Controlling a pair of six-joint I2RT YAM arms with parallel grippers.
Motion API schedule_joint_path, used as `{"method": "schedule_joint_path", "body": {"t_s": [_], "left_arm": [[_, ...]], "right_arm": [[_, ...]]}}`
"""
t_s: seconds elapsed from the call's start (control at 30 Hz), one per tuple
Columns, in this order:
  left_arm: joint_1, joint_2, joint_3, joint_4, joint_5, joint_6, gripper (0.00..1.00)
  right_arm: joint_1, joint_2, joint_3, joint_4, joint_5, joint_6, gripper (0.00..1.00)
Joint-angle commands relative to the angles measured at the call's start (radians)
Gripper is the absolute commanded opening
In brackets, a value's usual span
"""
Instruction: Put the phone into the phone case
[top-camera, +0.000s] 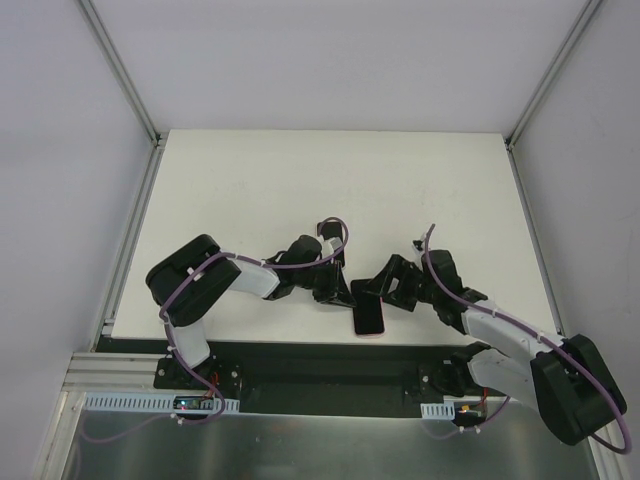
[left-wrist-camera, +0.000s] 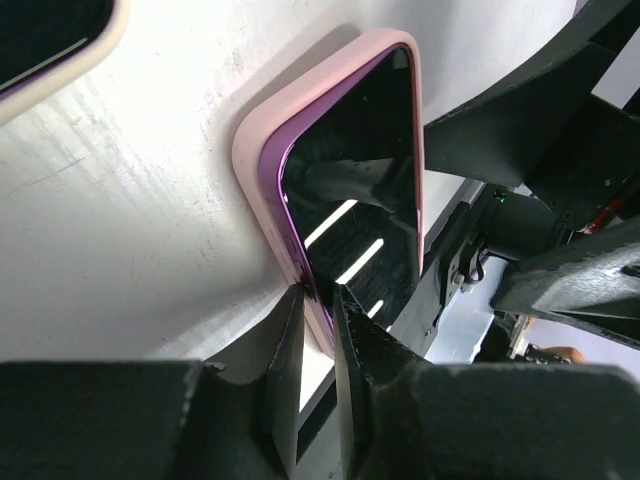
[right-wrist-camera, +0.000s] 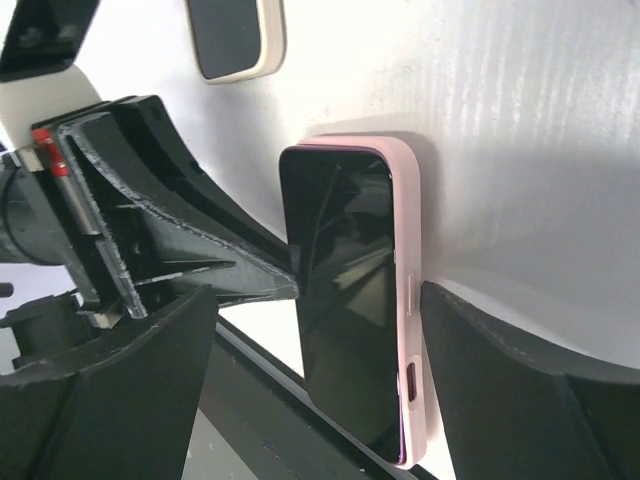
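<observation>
My left gripper (left-wrist-camera: 320, 335) has its jaws pinched on the long-side rim of the pink phone case (left-wrist-camera: 250, 150), which holds the phone (left-wrist-camera: 350, 190) screen-up at the table's (top-camera: 300, 180) near edge, long axis pointing away from me, between my right gripper's (right-wrist-camera: 320, 295) 2 wide-apart fingers.

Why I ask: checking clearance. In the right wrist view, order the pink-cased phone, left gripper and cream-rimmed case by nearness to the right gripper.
1. pink-cased phone: between the fingers of the open right gripper.
2. left gripper: at the phone's left edge.
3. cream-rimmed case: farthest, top of view.
</observation>
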Motion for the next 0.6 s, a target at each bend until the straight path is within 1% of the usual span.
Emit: {"method": "schedule_joint_path", "body": {"t_s": [0.0,0.17,0.33,0.5,0.57], "left_arm": [[-0.015,0.021,-0.011,0.034,0.033,-0.013,0.15],[-0.014,0.023,-0.01,0.035,0.03,-0.013,0.15],[-0.015,0.032,-0.007,0.04,0.033,-0.013,0.15],[-0.014,0.026,-0.003,0.046,0.034,-0.016,0.15],[-0.015,0.023,-0.002,0.046,0.036,-0.016,0.15]], "right_arm": [[0.013,-0.034,0.046,0.224,-0.235,0.065,0.82],[-0.001,-0.051,0.02,0.163,-0.269,0.018,0.82],[-0.002,-0.03,0.003,0.184,-0.321,0.014,0.82],[-0.008,-0.02,-0.002,0.183,-0.33,0.011,0.82],[-0.013,-0.008,-0.003,0.155,-0.325,-0.007,0.78]]}}
